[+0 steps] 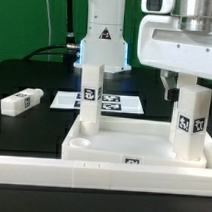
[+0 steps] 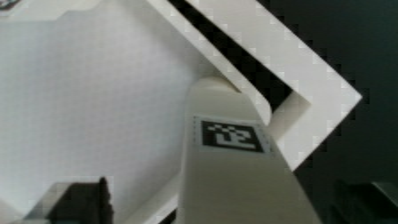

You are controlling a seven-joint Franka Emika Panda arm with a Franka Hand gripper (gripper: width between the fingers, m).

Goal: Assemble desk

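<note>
On the black surface (image 1: 23, 135), lying rim-up: tabletop (image 1: 133, 137). Upright in its corner socket at the exterior view's right: one leg (image 1: 190, 123), tag facing out. Directly over that leg's top: end effector (image 1: 187, 86), fingers apart, one dark finger (image 2: 80, 200) clear of the leg's side in the wrist view, nothing clamped. Upright near the tabletop's back rim: second leg (image 1: 89, 98). Off the tabletop toward the exterior view's left, lying flat: loose leg (image 1: 19, 102).

Likely step: screwing the corner leg home. Best to centre over it, close squarely on two flat faces, turn without tilting, and avoid sideways push on the socket.

Smooth, hard white plastic throughout. Legs square-section and crisp-edged. Tabletop shallow, tray-like, with a raised rim.
</note>
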